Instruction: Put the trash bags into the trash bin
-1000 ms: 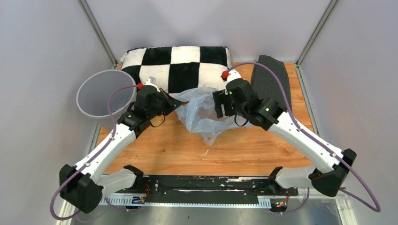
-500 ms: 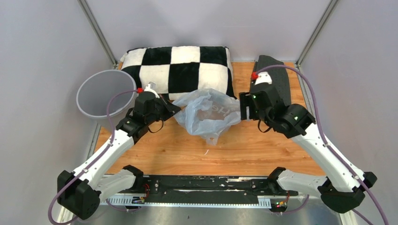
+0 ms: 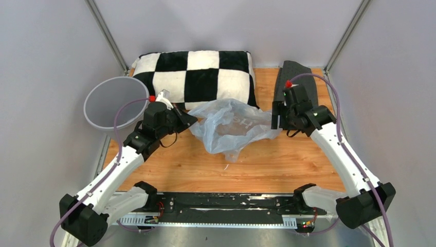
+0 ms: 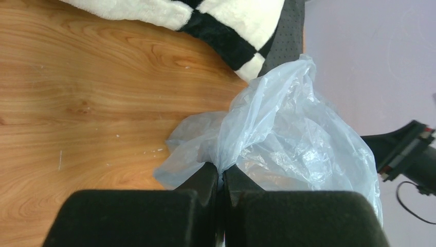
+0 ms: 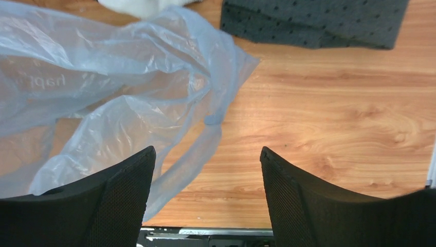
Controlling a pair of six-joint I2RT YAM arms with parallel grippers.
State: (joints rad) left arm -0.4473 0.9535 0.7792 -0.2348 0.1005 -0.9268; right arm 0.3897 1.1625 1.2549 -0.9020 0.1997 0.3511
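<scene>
The pale blue-grey trash bag (image 3: 231, 126) hangs crumpled from my left gripper over the wooden table in front of the pillow. My left gripper (image 3: 189, 119) is shut on the bag's left edge; the left wrist view shows plastic pinched between its black fingers (image 4: 222, 172), with the bag (image 4: 298, 139) billowing beyond. My right gripper (image 3: 276, 117) is open and empty at the bag's right edge; in the right wrist view its gap (image 5: 207, 154) is over bare wood and a strip of the bag (image 5: 113, 98). The grey trash bin (image 3: 110, 103) stands upright at the far left, behind my left arm.
A black-and-white checkered pillow (image 3: 198, 72) lies along the back edge. A dark grey textured mat (image 3: 303, 82) lies at the back right, also in the right wrist view (image 5: 313, 23). Grey walls enclose the table on three sides.
My right gripper let go of the bag and moved right, away from it. The bag has spread wider and lower over the table. My left gripper stayed shut on the bag.
</scene>
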